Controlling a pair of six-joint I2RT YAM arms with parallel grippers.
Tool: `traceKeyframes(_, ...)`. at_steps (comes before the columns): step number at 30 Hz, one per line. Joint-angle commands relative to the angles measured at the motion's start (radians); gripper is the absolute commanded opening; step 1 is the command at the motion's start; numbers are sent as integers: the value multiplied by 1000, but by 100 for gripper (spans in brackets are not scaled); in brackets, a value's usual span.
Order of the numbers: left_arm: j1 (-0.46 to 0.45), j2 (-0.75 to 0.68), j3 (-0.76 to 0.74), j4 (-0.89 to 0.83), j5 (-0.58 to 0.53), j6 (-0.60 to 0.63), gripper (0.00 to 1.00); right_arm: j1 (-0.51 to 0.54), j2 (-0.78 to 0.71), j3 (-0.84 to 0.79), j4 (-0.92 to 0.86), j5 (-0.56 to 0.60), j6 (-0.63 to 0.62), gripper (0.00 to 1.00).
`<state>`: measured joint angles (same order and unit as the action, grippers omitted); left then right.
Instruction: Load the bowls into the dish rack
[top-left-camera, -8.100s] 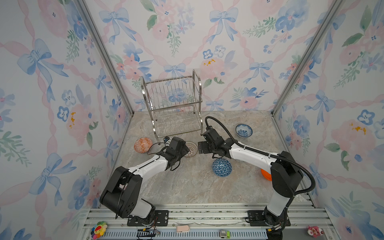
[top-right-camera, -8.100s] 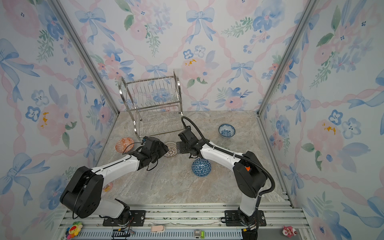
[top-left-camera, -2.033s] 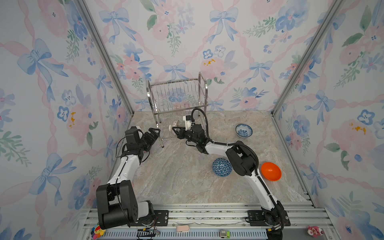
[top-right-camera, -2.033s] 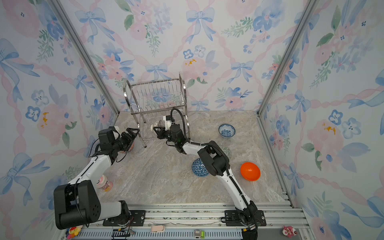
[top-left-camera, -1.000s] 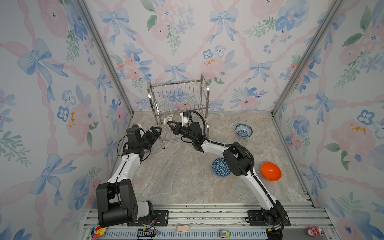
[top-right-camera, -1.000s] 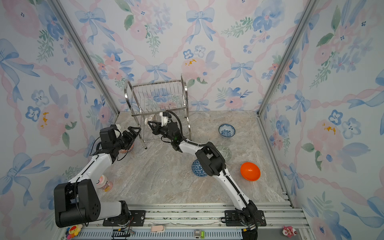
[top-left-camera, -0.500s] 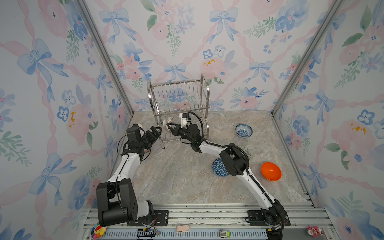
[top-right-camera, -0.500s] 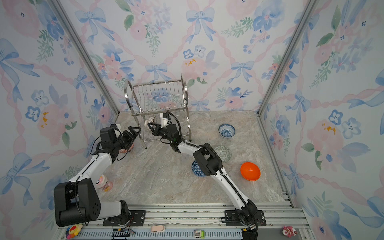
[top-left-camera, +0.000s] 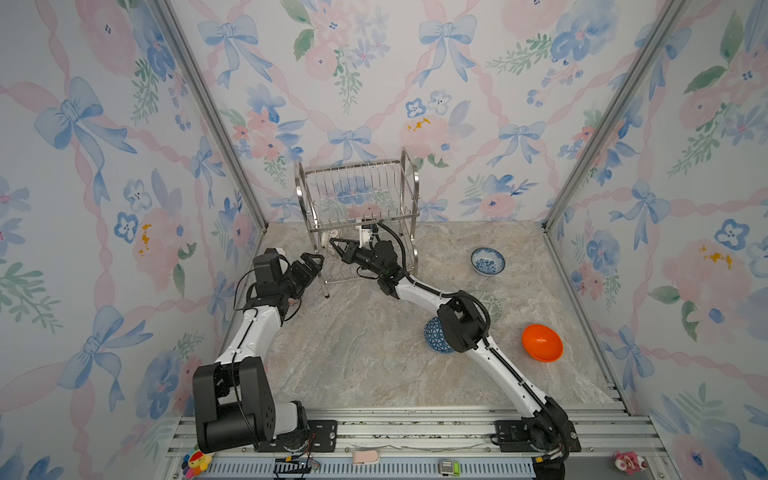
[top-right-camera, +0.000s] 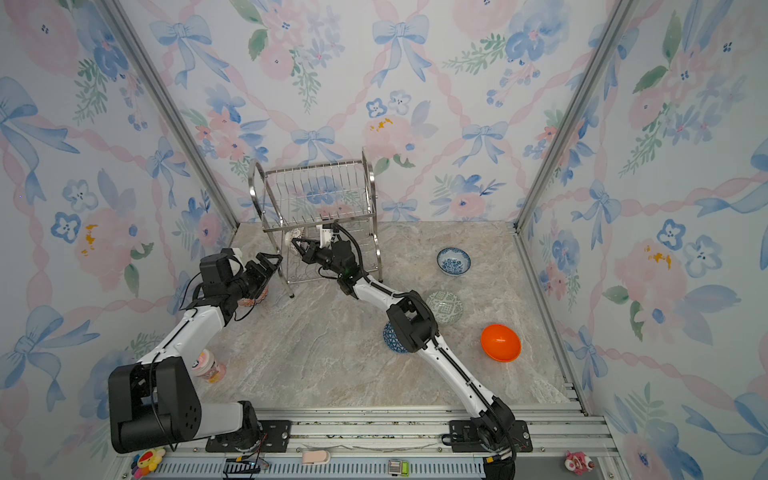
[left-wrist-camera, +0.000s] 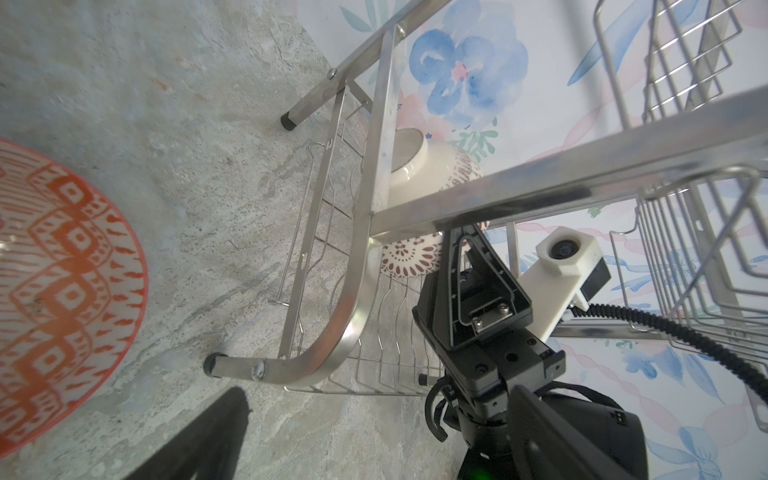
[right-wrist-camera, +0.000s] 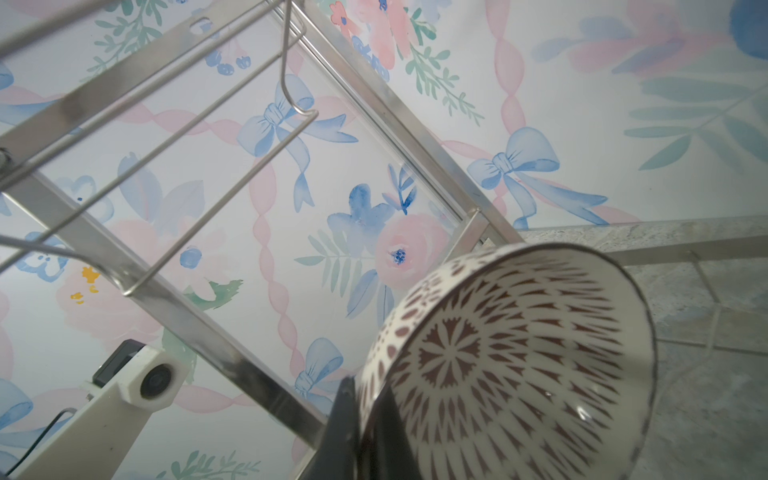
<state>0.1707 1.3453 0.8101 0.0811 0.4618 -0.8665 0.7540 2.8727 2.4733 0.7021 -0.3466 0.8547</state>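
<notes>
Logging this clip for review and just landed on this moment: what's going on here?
The right gripper is shut on the rim of a white brown-patterned bowl, holding it on its side inside the lower tier of the dish rack. The left gripper hangs open beside the rack, near an orange-red patterned bowl. Four more bowls sit unloaded on the table.

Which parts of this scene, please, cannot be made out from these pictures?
Orange-red bowl: cut off by the left wrist view's edge.
Blue lattice bowl: half behind the right arm in both top views.
White patterned bowl: a dish rack bar crosses it in the left wrist view; its seating is unclear.
</notes>
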Motion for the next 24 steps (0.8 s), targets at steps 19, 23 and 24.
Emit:
traceKeyframes(19, 6, 25, 21, -1, 24, 21, 98, -16, 95, 254, -199, -57, -192, 0)
traceKeyframes(23, 13, 33, 34, -16, -1, 32, 98, -6, 103, 248, -179, -43, -194, 0)
traceKeyframes(24, 15, 37, 42, -17, -2, 28, 98, -4, 102, 242, -167, -42, -190, 0)
